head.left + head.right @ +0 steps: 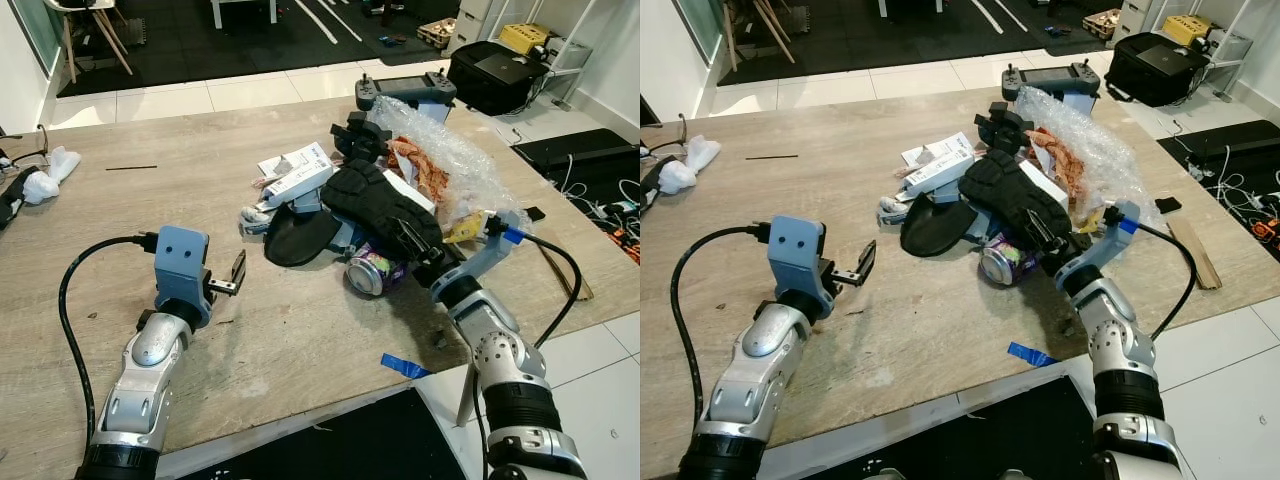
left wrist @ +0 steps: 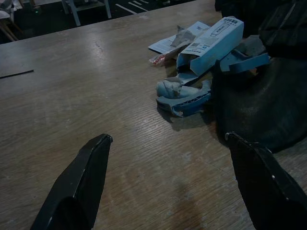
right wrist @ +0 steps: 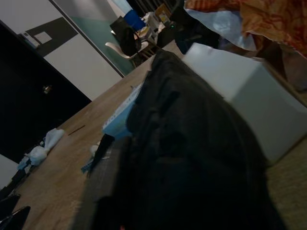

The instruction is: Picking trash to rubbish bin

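Note:
A heap of trash lies on the wooden table (image 1: pixel 150 210): a black shoe (image 1: pixel 375 195), a crushed purple can (image 1: pixel 372 272), a blue-and-white carton (image 1: pixel 300 172), a crumpled blue face mask (image 2: pixel 184 93), bubble wrap (image 1: pixel 455 150) and an orange wrapper (image 1: pixel 420 165). My right gripper (image 1: pixel 413 240) is pushed into the near end of the heap, shut on the black shoe (image 3: pixel 192 143), just above the can. My left gripper (image 1: pixel 232 280) hovers low over bare wood to the left of the heap, open and holding nothing, its fingers (image 2: pixel 81 182) pointing at the mask and carton.
A flat black pouch (image 1: pixel 300 238) lies at the heap's near left. A grey controller (image 1: pixel 405 92) sits at the far edge. Crumpled white tissue (image 1: pixel 45 175) lies far left. Blue tape (image 1: pixel 405 366) sticks near the front edge. A black bag (image 1: pixel 495 75) and cables lie on the floor to the right.

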You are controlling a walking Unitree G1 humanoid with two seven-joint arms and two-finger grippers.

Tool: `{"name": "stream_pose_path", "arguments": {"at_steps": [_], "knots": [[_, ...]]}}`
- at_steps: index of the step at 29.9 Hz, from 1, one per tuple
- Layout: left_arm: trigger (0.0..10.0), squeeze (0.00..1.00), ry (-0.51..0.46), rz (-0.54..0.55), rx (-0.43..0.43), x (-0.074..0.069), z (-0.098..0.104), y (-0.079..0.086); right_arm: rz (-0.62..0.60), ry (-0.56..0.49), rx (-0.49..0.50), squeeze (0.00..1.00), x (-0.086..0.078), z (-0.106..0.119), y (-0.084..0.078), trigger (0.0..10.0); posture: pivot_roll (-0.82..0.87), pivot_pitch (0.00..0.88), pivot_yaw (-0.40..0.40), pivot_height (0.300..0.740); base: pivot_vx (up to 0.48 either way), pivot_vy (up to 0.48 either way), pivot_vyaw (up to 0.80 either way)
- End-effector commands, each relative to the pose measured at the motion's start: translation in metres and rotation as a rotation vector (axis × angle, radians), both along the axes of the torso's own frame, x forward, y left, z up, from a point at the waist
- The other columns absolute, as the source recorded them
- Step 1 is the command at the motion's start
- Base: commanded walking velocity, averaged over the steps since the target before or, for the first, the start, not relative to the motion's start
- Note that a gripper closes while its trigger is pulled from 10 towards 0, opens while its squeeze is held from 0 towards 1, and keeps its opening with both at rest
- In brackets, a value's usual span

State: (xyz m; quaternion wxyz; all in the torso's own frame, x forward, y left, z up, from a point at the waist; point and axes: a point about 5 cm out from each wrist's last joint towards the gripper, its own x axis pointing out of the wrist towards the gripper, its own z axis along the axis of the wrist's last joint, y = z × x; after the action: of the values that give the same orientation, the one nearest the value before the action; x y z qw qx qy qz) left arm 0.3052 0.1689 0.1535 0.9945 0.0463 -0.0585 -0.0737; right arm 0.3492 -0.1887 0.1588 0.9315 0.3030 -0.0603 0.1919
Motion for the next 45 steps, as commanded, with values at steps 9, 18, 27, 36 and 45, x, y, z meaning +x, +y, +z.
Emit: {"name": "stream_pose_path", "arguments": {"at_steps": [9, 18, 27, 36, 45], "knots": [[10.0, 0.0, 0.005, 0.001, 0.013, -0.002, -0.001, 0.0, -0.002, -0.031, 0.021, 0.0, -0.005, 0.006, 0.004, 0.0, -0.01, 0.178, 0.014, 0.74, 0.0, 0.0, 0.0], [10.0, 0.0, -0.005, 0.01, 0.011, 0.0, 0.0, 0.002, 0.03, -0.153, 0.033, 0.0, -0.009, 0.036, 0.013, 0.0, -0.02, 0.16, 0.011, 0.74, 0.0, 0.0, 0.0], [10.0, 0.0, -0.013, 0.07, -0.016, 0.0, 0.001, 0.01, 0.035, -0.309, -0.136, 0.0, -0.018, 0.065, 0.032, 0.0, -0.02, 0.136, 0.005, 0.74, 0.0, 0.0, 0.0], [10.0, 0.0, -0.054, 0.195, -0.04, -0.005, 0.003, 0.028, -0.014, -0.428, -0.406, 0.0, -0.033, 0.071, 0.058, 10.0, -0.03, 0.106, -0.009, 0.74, 0.0, 0.0, 0.0], [10.0, 0.0, -0.116, 0.207, -0.041, -0.001, 0.021, 0.023, -0.126, -0.436, -0.473, 0.0, -0.032, 0.072, 0.056, 10.0, -0.03, 0.108, -0.017, 0.74, 0.0, 0.0, -0.53]]}}
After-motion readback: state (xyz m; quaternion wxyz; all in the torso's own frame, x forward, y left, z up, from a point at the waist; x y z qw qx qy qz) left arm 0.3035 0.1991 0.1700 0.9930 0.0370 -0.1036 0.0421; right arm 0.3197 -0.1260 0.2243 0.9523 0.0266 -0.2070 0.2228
